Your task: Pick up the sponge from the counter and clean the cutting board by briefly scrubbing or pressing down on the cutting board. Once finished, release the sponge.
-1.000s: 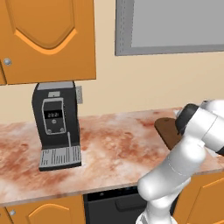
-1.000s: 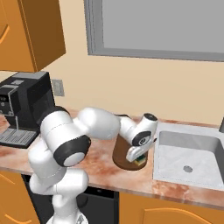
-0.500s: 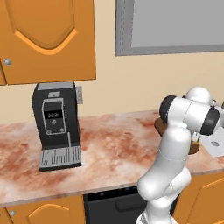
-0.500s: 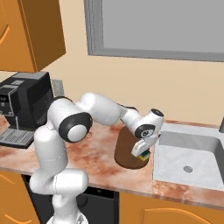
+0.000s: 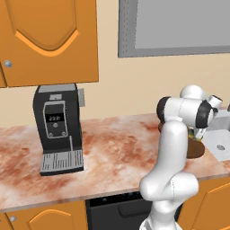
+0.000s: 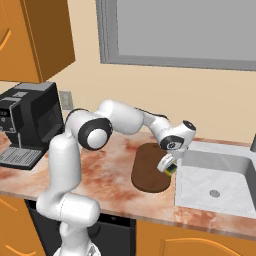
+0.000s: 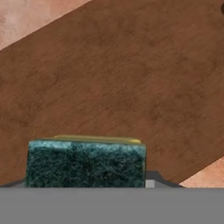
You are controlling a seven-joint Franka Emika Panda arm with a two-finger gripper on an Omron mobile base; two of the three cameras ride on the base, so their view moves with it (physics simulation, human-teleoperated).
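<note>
The dark brown cutting board [image 6: 148, 169] lies on the marbled counter [image 6: 107, 172] just left of the sink. My gripper [image 6: 168, 168] points down over the board's right edge and is shut on the sponge [image 6: 172, 171], a small yellow block with a dark green layer. In the hand view the sponge [image 7: 85, 164] sits low between the fingers, green face toward the camera, with the cutting board [image 7: 131, 83] close behind it. Whether the sponge touches the wood is unclear. In the left base view my own arm covers most of the cutting board [image 5: 195, 148].
A pale grey sink [image 6: 220, 175] is set into the counter right beside the board. A black coffee machine [image 6: 27, 125] with a grey drip tray stands at the far left. Orange cabinets hang above and a window is on the back wall.
The arm's elbow has swung over toward the wall and straightened. The hand, still holding the sponge, has shifted slightly right along the board toward the sink.
</note>
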